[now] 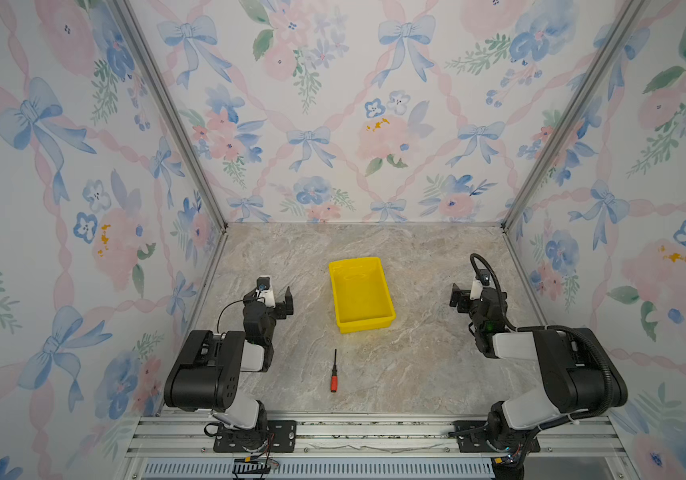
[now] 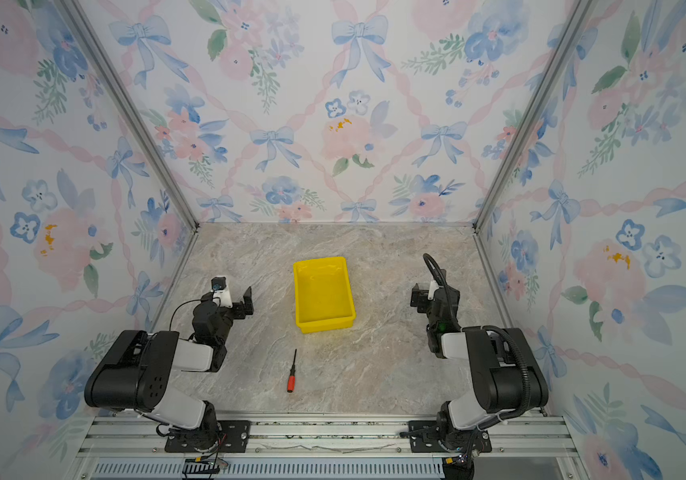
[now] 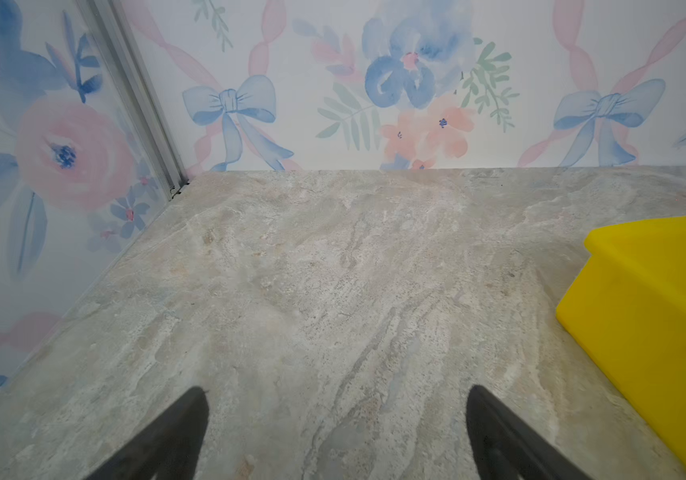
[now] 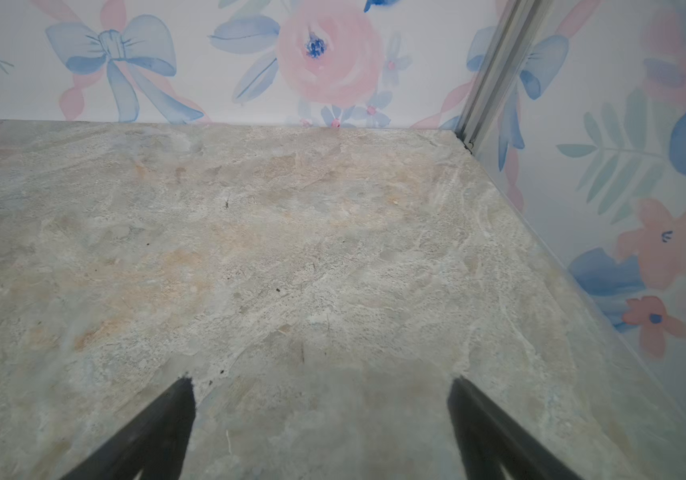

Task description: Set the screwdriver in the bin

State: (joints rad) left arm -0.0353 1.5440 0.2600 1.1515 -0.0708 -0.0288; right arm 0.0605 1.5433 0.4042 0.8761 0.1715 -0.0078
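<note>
Bin [image 3: 644,316] cut off in left wrist view. Screwdriver [image 1: 334,376]: orange-red handle, flat on worktop [image 1: 416,365]. Left claw [image 3: 337,419], right claw [image 4: 320,411] both wide, empty.

Both arms sit folded back on their bases at the near edge, elbows bent up, forearms reaching forward and low. Left arm [image 1: 216,370] is on the left side in both top views, its wrist angled a bit inward. Left gripper [image 3: 337,415] has its fingers [image 3: 183,432] spread wide apart, nothing between them, just hanging over bare surface. Right arm [image 1: 557,365] mirrors it on the right side, a black cable hose looping over the wrist. Right gripper [image 4: 320,407] is spread wide too, fingers [image 4: 167,424] apart and holding nothing. Neither gripper touches anything.
</note>
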